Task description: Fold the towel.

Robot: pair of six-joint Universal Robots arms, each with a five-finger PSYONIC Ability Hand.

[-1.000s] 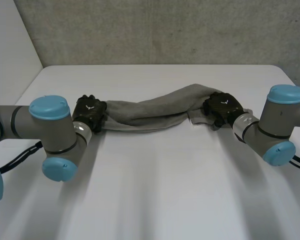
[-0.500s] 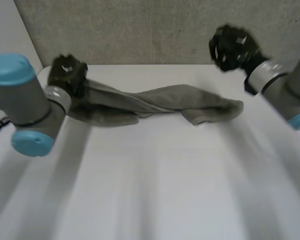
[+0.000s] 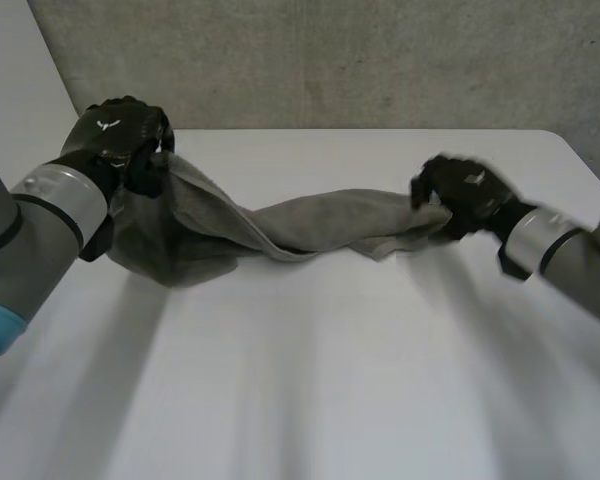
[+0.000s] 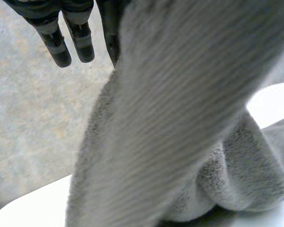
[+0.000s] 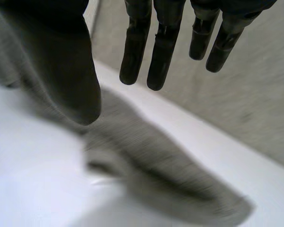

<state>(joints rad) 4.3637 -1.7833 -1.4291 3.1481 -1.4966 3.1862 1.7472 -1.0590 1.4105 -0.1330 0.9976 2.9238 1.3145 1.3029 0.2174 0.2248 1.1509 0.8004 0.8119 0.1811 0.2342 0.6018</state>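
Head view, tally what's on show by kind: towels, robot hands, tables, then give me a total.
towel: 1
hands: 2, the left hand and the right hand
table: 1
Total: 4

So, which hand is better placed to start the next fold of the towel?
Left: the left hand grips one end of the towel, raised; the right hand is open at the other end.
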